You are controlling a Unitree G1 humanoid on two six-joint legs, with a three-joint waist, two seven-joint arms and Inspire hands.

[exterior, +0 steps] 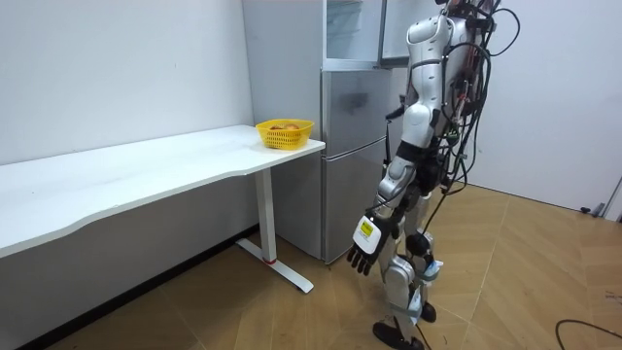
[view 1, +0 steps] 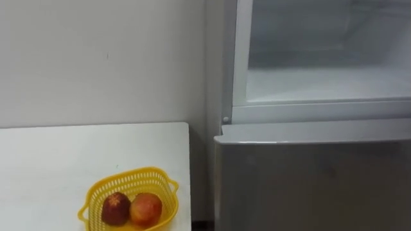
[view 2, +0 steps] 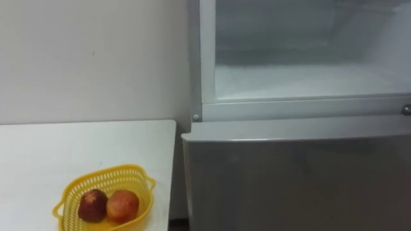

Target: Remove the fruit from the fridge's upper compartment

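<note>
White upper fridge shelf [view 1: 321, 83] lies open; my left robot hand [exterior: 362, 255] hangs spread, so raise it level first.

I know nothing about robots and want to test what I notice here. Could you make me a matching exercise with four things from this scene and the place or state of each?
Things:
1. yellow basket
2. upper fridge compartment
3. lower fridge door
4. left hand

Places or states:
A. shut
B. hanging low beside the robot, fingers relaxed, holding nothing
C. on the white table, with two fruits inside
D. open, pale interior showing

Pairs: 1-C, 2-D, 3-A, 4-B
</note>
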